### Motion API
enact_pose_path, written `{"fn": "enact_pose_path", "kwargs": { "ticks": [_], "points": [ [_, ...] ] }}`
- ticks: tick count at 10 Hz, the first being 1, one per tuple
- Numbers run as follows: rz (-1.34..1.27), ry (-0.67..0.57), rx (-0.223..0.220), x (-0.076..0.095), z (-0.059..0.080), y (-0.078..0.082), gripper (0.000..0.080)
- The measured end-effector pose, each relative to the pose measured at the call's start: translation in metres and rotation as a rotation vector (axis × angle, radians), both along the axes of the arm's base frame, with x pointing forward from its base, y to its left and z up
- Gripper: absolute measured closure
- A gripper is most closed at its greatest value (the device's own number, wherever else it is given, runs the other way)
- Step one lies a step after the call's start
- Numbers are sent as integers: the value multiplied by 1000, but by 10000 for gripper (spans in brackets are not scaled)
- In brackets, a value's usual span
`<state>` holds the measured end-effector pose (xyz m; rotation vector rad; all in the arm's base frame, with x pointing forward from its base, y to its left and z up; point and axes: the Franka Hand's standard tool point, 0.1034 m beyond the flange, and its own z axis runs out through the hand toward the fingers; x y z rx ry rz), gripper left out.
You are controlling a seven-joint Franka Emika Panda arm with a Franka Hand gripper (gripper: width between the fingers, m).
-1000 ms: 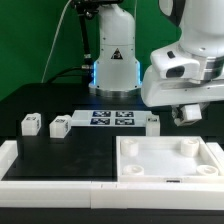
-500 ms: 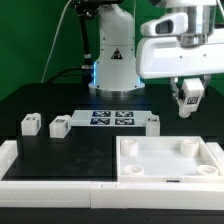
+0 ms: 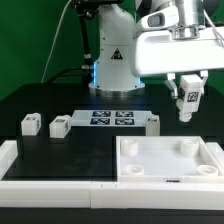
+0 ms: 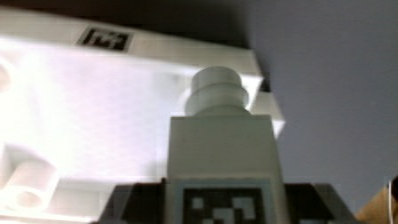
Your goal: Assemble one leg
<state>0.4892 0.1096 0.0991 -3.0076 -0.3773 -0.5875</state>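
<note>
My gripper (image 3: pixel 187 103) is shut on a white leg (image 3: pixel 188 98) with a black-and-white tag, held in the air above the right side of the table. In the wrist view the leg (image 4: pixel 226 140) points away between the fingers, its peg end over the large flat white square piece (image 4: pixel 107 110). That square piece (image 3: pixel 170 158), with raised rim and corner sockets, lies at the front of the exterior view's right, below the held leg. Three more legs lie on the table: two at the left (image 3: pixel 31 124) (image 3: pixel 59 126) and one by the marker board's right end (image 3: pixel 152 123).
The marker board (image 3: pixel 108 119) lies at the middle back of the table. The robot's base (image 3: pixel 113 65) stands behind it. A white raised border (image 3: pixel 20 165) runs along the table's left and front edges.
The arm has lifted the leg higher; the leg stays in the gripper. The parts on the table have not moved.
</note>
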Motion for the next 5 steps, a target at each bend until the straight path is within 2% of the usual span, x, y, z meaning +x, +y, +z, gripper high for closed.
{"fn": "enact_pose_path", "kwargs": {
  "ticks": [1,3,5],
  "points": [
    [18,-6,-11,17,-2,-6,512],
    [24,-15,-11,62,6,-7,512],
    [20,12,-11,98,10,-11,512]
  ]
}}
